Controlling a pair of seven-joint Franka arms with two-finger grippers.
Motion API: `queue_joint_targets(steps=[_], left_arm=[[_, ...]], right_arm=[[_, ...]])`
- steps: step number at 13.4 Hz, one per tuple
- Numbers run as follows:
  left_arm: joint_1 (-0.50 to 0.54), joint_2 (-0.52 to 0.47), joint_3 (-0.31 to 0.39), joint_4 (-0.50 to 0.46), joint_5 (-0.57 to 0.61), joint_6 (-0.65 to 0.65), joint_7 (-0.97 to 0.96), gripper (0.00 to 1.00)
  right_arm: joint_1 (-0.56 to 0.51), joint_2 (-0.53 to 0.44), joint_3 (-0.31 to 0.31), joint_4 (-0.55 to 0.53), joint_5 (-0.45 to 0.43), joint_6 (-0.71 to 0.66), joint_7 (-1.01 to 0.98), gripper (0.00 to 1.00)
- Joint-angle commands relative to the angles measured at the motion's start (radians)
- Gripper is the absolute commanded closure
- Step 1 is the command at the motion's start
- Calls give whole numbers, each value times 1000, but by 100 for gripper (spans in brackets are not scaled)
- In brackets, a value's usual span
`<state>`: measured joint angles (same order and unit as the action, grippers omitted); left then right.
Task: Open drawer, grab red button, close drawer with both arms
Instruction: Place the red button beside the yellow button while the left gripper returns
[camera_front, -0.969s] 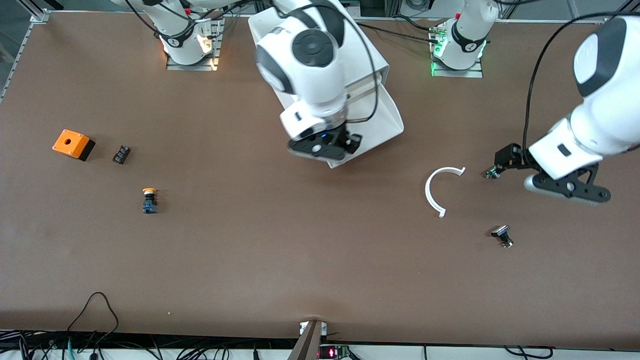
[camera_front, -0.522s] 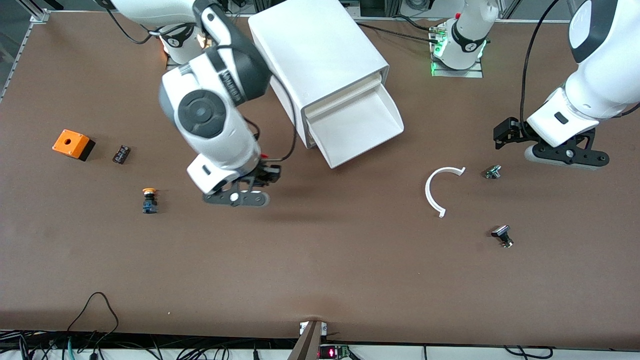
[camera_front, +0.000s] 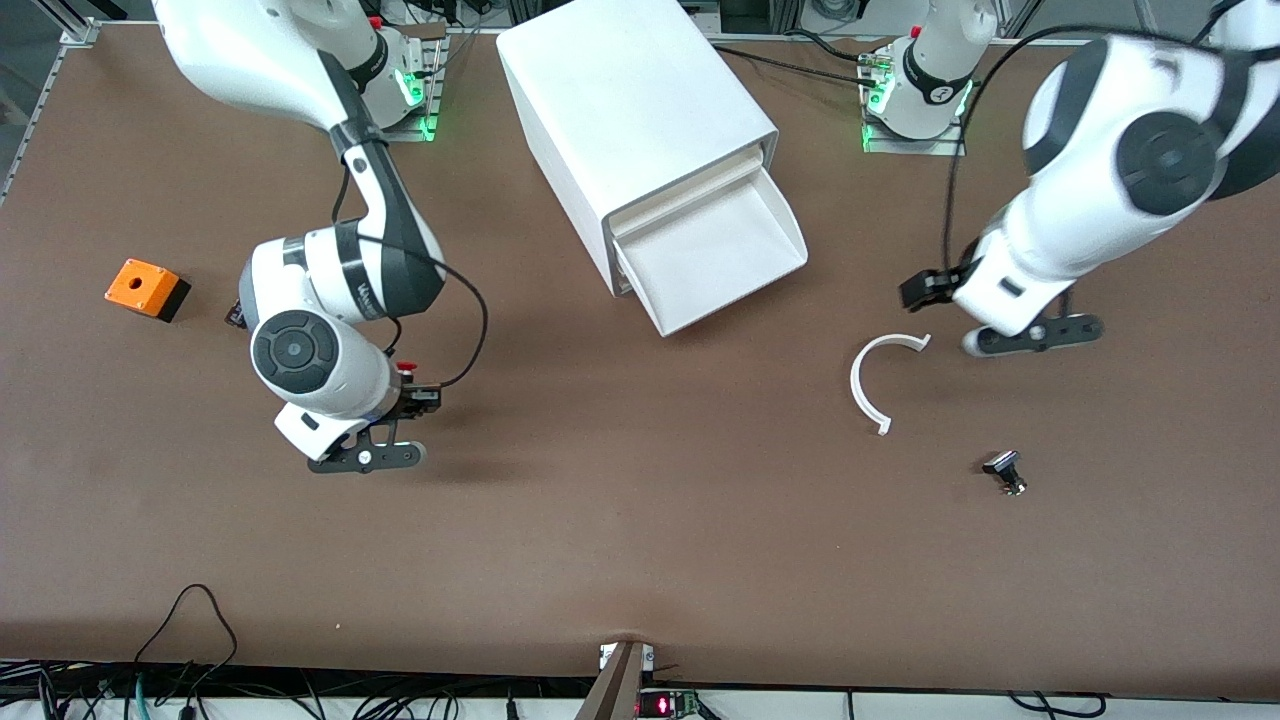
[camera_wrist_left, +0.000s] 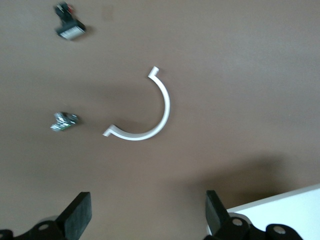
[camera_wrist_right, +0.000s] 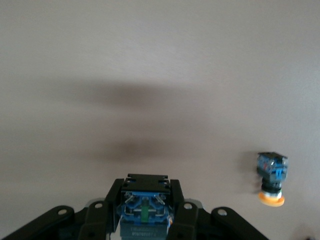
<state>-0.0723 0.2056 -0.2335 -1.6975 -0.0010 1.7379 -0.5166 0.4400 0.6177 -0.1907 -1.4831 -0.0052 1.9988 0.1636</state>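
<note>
A: What carries it all?

B: A matte brown counter (camera_front: 640, 520), felt-like and flat, with cables trailing along the edge nearest the front camera.

A: And the cabinet?

B: A big smooth white box (camera_front: 630, 110) by the edge where the arm bases stand, set at an angle. Its lowest drawer (camera_front: 715, 255) is pulled out: a shallow white tray, bare inside.

A: Where is the button?

B: In the right gripper (camera_wrist_right: 145, 212), over the counter toward the right arm's end. The fingers (camera_wrist_right: 182, 215) are clamped on its dark blue body (camera_wrist_right: 144, 210); the front view shows a speck of red cap at the gripper.

A: Anything beside it?

B: A similar button with an orange-yellow cap (camera_wrist_right: 272, 177) lies close by on its side. Toward that same end sits an orange box (camera_front: 145, 287) with a round hole and a black base.

A: The left gripper?

B: The left gripper (camera_wrist_left: 147, 220) hangs over the counter toward the left arm's end, fingers (camera_wrist_left: 77, 217) spread wide, holding nothing. Under it lies a thin white plastic half-ring (camera_wrist_left: 150, 112), with a small metallic part (camera_wrist_left: 64, 121) beside it. A black-capped part (camera_front: 1003, 470) lies nearer the front camera.
</note>
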Motion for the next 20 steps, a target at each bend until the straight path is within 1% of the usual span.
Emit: queue_joint_targets(steps=[1, 3, 5, 6, 7, 8, 10, 11, 13, 14, 15, 17, 18, 20], left_arm=[[3, 79, -70, 0, -20, 63, -138, 0], [-6, 103, -111, -45, -21, 174, -210, 1], [-14, 95, -145, -146, -19, 309, -316, 1], [-12, 94, -177, -189, -17, 392, -365, 1], [-17, 101, -193, -217, -4, 452, -416, 1], [-49, 112, -196, -238, 5, 501, -471, 1], [-81, 112, -198, -258, 9, 526, -583, 1], [-98, 115, -196, -270, 21, 529, -591, 1], [-98, 118, -196, -300, 105, 598, -594, 1], [-95, 120, -194, -298, 133, 604, -597, 1], [-93, 126, -196, -297, 136, 605, -603, 1], [-110, 133, -198, -306, 137, 605, -678, 1], [-138, 139, -198, -307, 137, 601, -698, 1], [-149, 143, -201, -321, 137, 595, -698, 1]], right_arm=[[-7, -85, -41, -245, 14, 191, -88, 100], [-49, -75, -41, -327, 14, 309, -122, 100], [-64, -58, -41, -365, 16, 368, -138, 100], [-67, -47, -41, -364, 16, 368, -138, 73], [-67, -35, -41, -362, 17, 373, -138, 8], [-69, -35, -41, -358, 34, 371, -134, 0], [-69, -45, -41, -342, 50, 361, -133, 0], [-67, -65, -41, -339, 50, 356, -134, 0], [-67, -131, -42, -339, 50, 332, -142, 0], [-67, -169, -42, -338, 48, 301, -144, 0], [-67, -211, -42, -335, 48, 272, -145, 0], [-67, -281, -55, -332, 48, 215, -147, 0], [-69, -309, -62, -307, 48, 156, -147, 0], [-69, -331, -70, -229, 48, 13, -150, 0]])
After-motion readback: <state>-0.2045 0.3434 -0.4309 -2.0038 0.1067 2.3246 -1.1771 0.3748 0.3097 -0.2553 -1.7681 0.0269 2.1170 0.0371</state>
